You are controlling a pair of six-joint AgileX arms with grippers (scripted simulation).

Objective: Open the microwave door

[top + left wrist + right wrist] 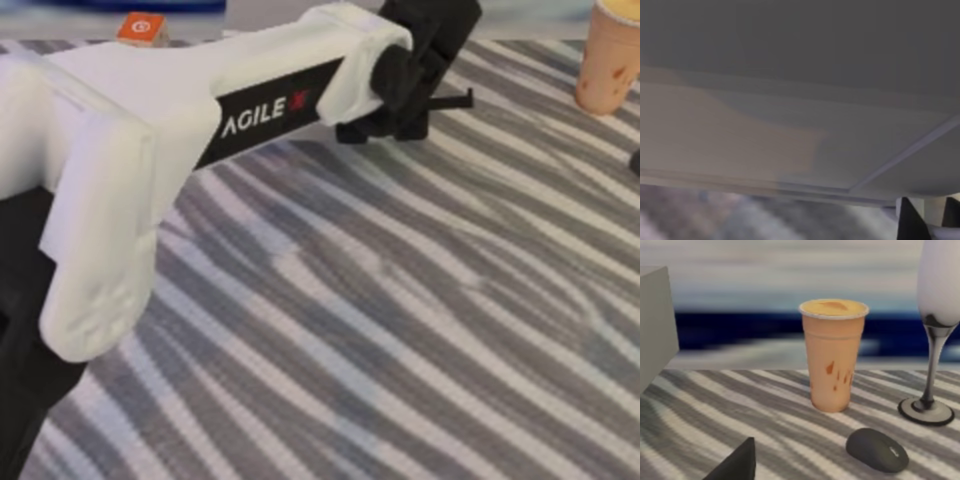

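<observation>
Left claw (pixel 440 100): at the surface's (pixel 400 330) far edge, hard against the microwave (pixel 800 60) ahead; you cannot tell its finger state. Right arm: parked by the right edge, farther off.

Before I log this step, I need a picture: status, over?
Left gripper at the table's far edge, close against the microwave. Door state not visible. Right arm parked at the table's right, near orange cup and mouse.
</observation>
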